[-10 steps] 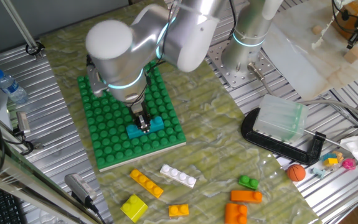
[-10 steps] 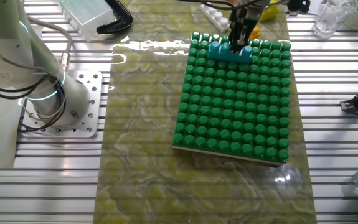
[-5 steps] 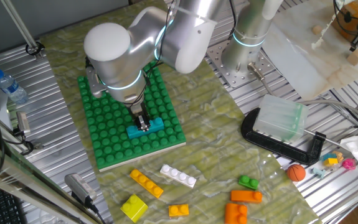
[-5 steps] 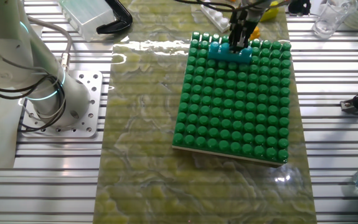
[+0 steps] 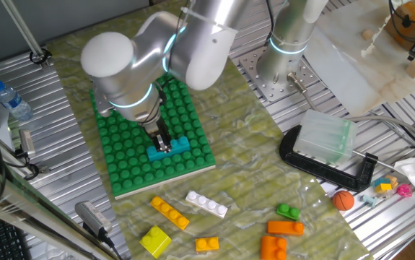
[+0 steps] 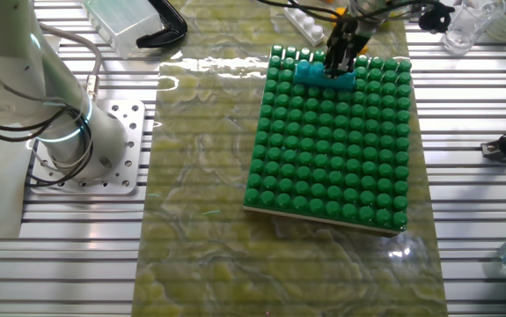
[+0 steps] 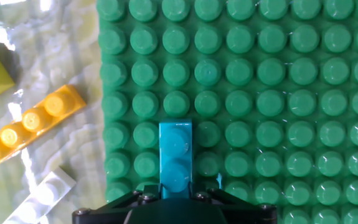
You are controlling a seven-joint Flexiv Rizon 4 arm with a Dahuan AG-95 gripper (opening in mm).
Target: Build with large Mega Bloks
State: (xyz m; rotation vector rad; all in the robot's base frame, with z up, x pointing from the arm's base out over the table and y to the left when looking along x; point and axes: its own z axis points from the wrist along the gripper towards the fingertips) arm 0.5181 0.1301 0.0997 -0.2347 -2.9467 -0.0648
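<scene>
Green studs cover a square baseplate lying on a marbled yellow-green mat over a slatted metal table. At the far left of one fixed view, a water bottle stands on the slats. To its right, the silver arm bends down over the baseplate, and its gripper pinches a teal brick at the middle, the fingers pressed against its sides. The teal brick sits on the baseplate studs near the edge closest to the loose bricks. Below the baseplate, on the mat, a row of loose bricks runs from left to right: a yellow square brick, a long yellow-orange brick, a long white brick, a small orange brick, then an orange pile with a small green brick just above it. Farther right, a clear plastic box rests on a black clamp, and an orange ball lies beside it. In the hand view, the teal brick stands between the finger bases, with the yellow-orange brick and white brick off the baseplate's left edge.
</scene>
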